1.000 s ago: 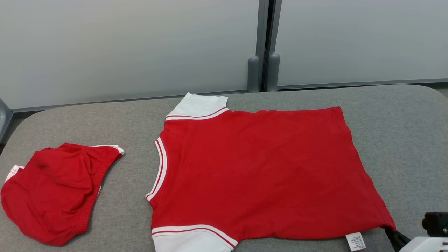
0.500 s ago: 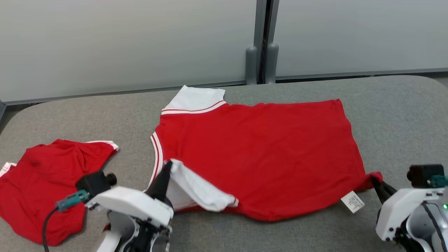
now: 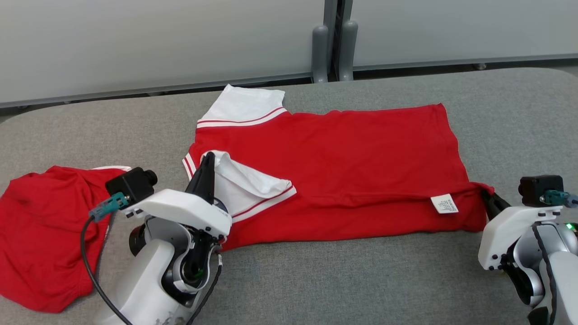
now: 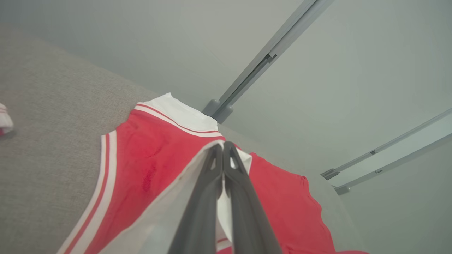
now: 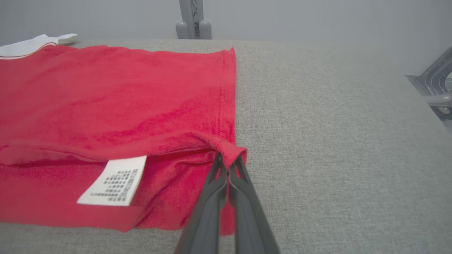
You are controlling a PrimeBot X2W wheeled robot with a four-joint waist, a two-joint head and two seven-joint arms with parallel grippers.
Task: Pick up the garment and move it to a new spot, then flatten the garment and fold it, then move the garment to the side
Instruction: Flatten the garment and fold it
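The right wrist view shows print on the care label (image 5: 113, 180), just left of the right gripper (image 5: 226, 159), which pinches the red shirt (image 3: 352, 149) by its hem corner. The head view adds the left gripper (image 3: 207, 157) clamping the white sleeve (image 3: 246, 185) (folded onto the body). The red shirt's long axis runs between them, collar (image 3: 188, 163) toward the left gripper.

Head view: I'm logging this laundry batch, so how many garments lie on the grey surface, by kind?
Red shirt with white sleeves: 1
Crumpled red garment with white trim: 1
Total: 2
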